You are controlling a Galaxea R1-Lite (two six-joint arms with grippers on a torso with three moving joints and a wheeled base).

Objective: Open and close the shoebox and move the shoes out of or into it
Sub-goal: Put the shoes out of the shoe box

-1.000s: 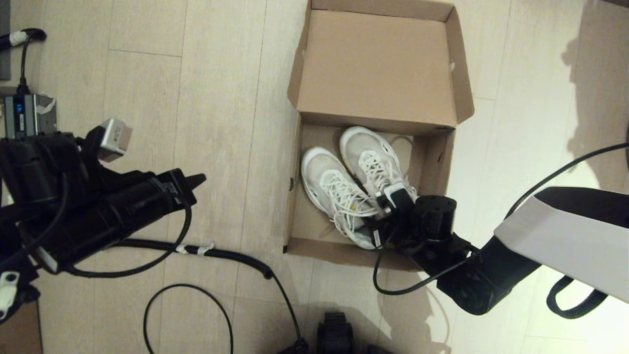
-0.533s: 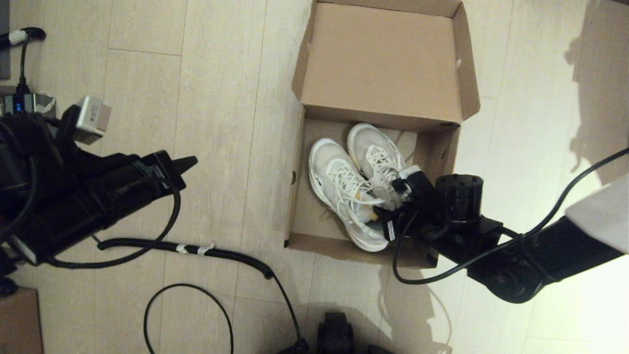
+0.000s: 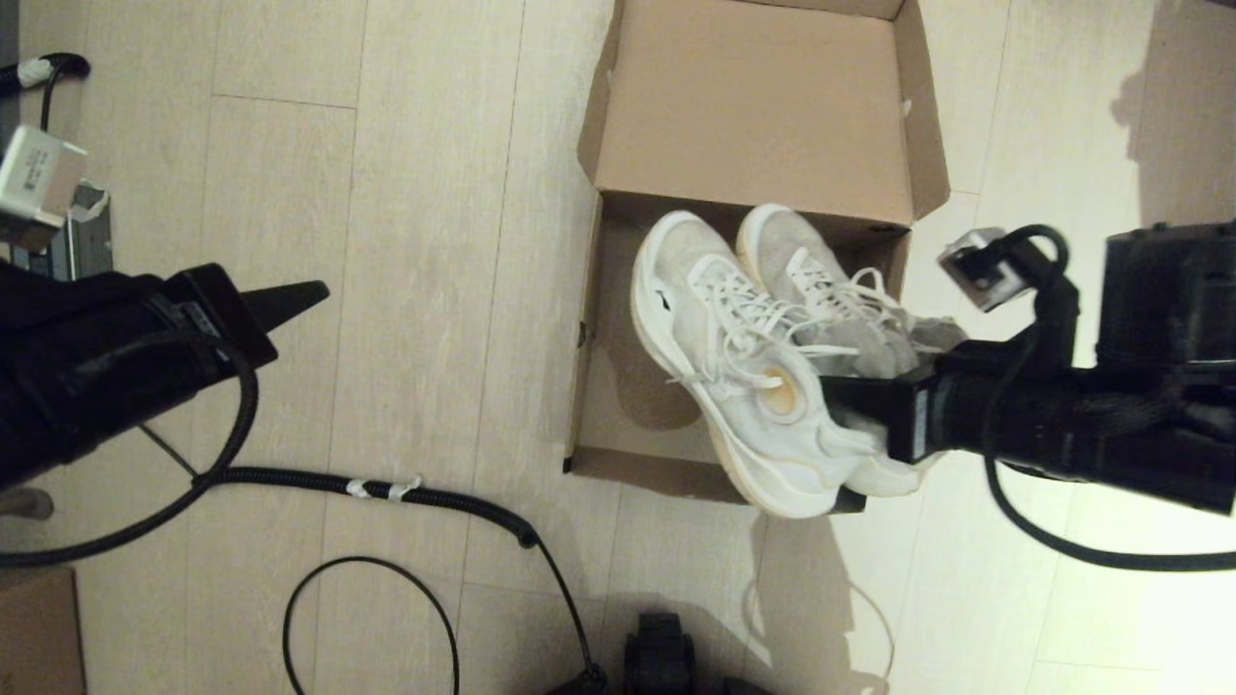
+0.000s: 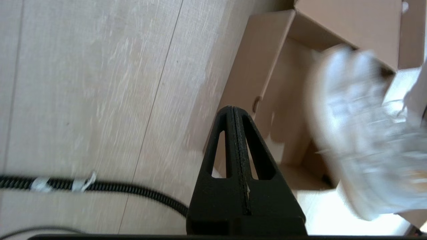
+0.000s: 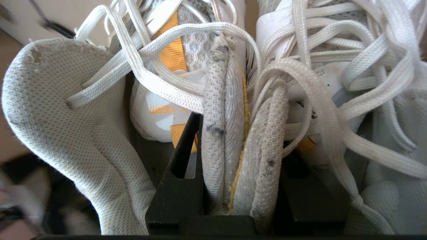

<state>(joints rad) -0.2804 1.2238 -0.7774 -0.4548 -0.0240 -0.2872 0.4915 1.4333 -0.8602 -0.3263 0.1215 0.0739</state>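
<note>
The brown cardboard shoebox (image 3: 618, 415) lies open on the wooden floor, its lid (image 3: 753, 106) folded back flat. The pair of white mesh shoes (image 3: 744, 376) hangs tilted above the box's near right part, toes pointing to the far left. My right gripper (image 3: 845, 391) is shut on the two inner heel collars pressed together (image 5: 240, 133); laces drape over the fingers (image 5: 180, 156). My left gripper (image 3: 314, 290) hovers shut and empty over the floor to the left of the box (image 4: 232, 108). In the left wrist view the shoes (image 4: 353, 133) blur beside the box wall (image 4: 263, 70).
A ribbed black hose (image 3: 425, 497) and a thin looped cable (image 3: 377, 569) lie on the floor near the box's front left. A second brown box corner (image 3: 34, 627) shows at the lower left. A dark robot part (image 3: 661, 656) sits at the bottom centre.
My right gripper has lifted both shoes up from the box floor and swung toward the right. The left arm has drawn back to the left.
</note>
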